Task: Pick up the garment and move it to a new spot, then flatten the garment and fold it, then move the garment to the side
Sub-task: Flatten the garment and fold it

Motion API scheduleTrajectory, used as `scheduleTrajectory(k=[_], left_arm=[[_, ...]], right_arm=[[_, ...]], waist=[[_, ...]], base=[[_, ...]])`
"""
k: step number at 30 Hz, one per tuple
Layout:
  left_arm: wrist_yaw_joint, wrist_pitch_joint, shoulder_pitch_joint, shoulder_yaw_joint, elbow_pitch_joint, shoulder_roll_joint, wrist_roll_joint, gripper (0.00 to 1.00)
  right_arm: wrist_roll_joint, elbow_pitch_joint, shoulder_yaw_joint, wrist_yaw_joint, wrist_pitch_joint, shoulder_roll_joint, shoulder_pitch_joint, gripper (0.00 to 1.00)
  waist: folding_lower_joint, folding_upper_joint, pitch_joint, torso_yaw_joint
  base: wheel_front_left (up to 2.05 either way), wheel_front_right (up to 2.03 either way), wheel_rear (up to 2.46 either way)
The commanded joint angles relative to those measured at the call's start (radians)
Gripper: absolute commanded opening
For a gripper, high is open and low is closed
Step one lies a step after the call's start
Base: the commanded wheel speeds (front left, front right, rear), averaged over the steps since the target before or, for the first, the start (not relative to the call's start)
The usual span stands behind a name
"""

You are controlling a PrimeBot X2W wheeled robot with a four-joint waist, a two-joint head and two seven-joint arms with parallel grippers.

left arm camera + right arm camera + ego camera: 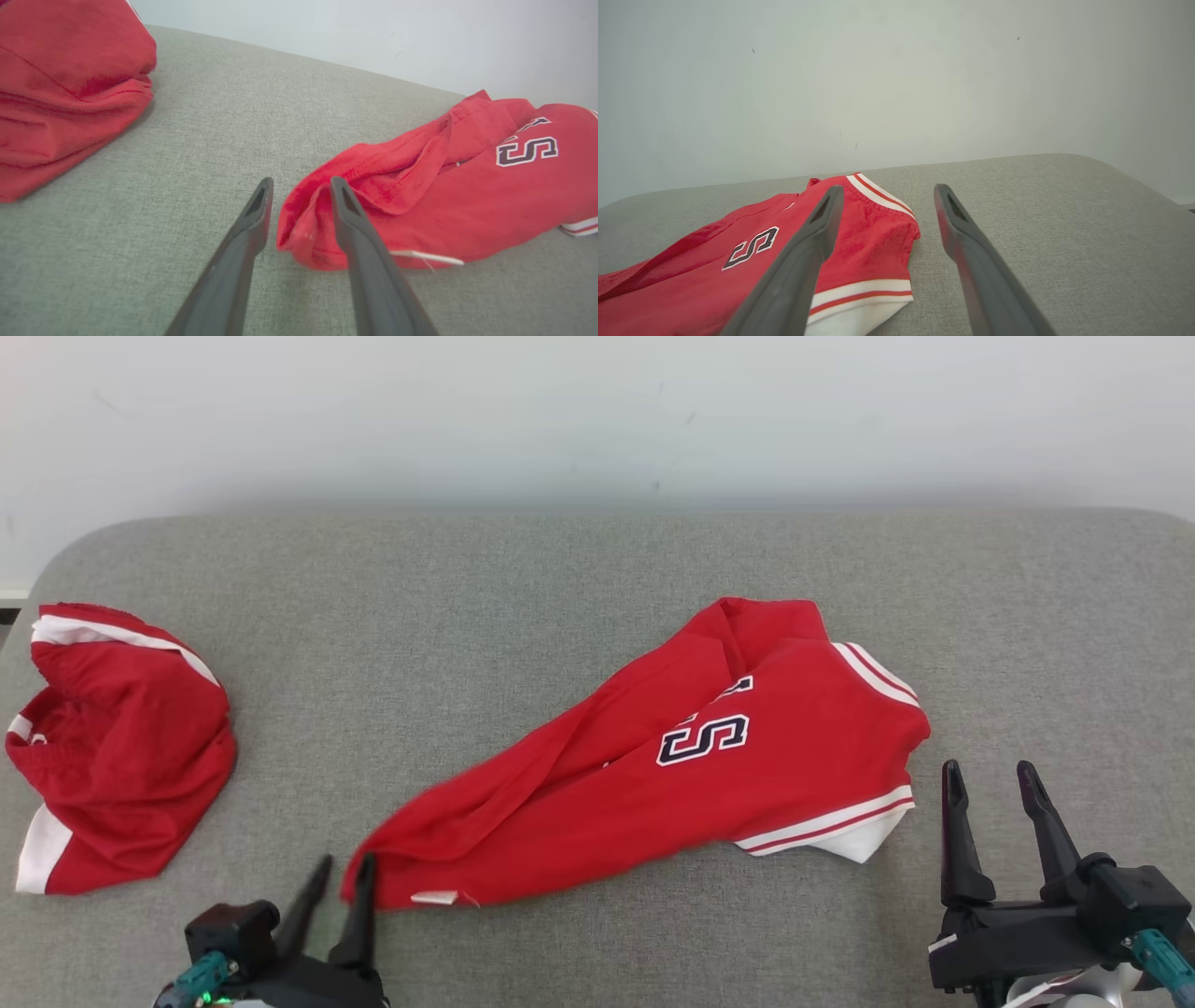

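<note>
Left pincer (346, 863), near edge, left of centre: fingers parted by a narrow gap, nothing clamped. Near-left tip of the red jersey (709, 784) lies at that gap. In the left wrist view the cloth end sits between the two fingers; whether it touches them cannot be told. Jersey lies rumpled on the grey fabric surface (523, 579), running from that tip out to right of centre, with white-striped hems at its right end and a letter S facing up. Right pincer (988, 770), near right: fingers wide apart, empty, just right of the jersey's hem, not touching. Second red garment (121, 756) is bunched at the left edge, well apart from the jersey.
</note>
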Motion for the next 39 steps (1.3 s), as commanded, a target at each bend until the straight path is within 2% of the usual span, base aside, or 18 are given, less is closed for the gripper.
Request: scheduleTrajectory(k=[1, 8, 17, 31, 39], left_arm=[[0.004, -0.003, 0.02, 0.016, -0.019, -0.008, 0.024, 1.0], [0.009, -0.003, 0.066, 0.168, -0.181, -0.048, 0.17, 1.0], [-0.019, -0.003, 0.16, 0.347, -0.322, -0.113, 0.363, 1.0], [-0.089, -0.003, 0.231, 0.474, -0.341, -0.187, 0.47, 1.0], [-0.123, -0.003, 0.194, 0.494, -0.338, -0.221, 0.506, 1.0]], right_arm=[[0.005, -0.001, -0.001, -0.002, 0.0, -0.009, 0.008, 1.0], [0.007, 0.002, -0.003, -0.002, 0.0, -0.013, 0.017, 1.0], [0.012, 0.01, -0.002, -0.002, 0.0, -0.02, 0.035, 1.0], [0.009, 0.061, 0.003, -0.002, 0.0, -0.028, 0.06, 1.0], [-0.005, 0.203, 0.064, -0.002, 0.0, -0.084, -0.032, 1.0]], waist=[[0.0001, 0.0001, -0.004, -0.002], [0.0001, 0.0001, -0.024, -0.011], [0.0001, 0.0001, -0.047, -0.018], [0.0001, 0.0001, -0.059, -0.011], [0.0001, 0.0001, -0.041, 0.018]], base=[[0.0, 0.0, 0.0], [0.0, 0.0, 0.0], [0.0, 0.0, 0.0], [0.0, 0.0, 0.0], [0.0, 0.0, 0.0]])
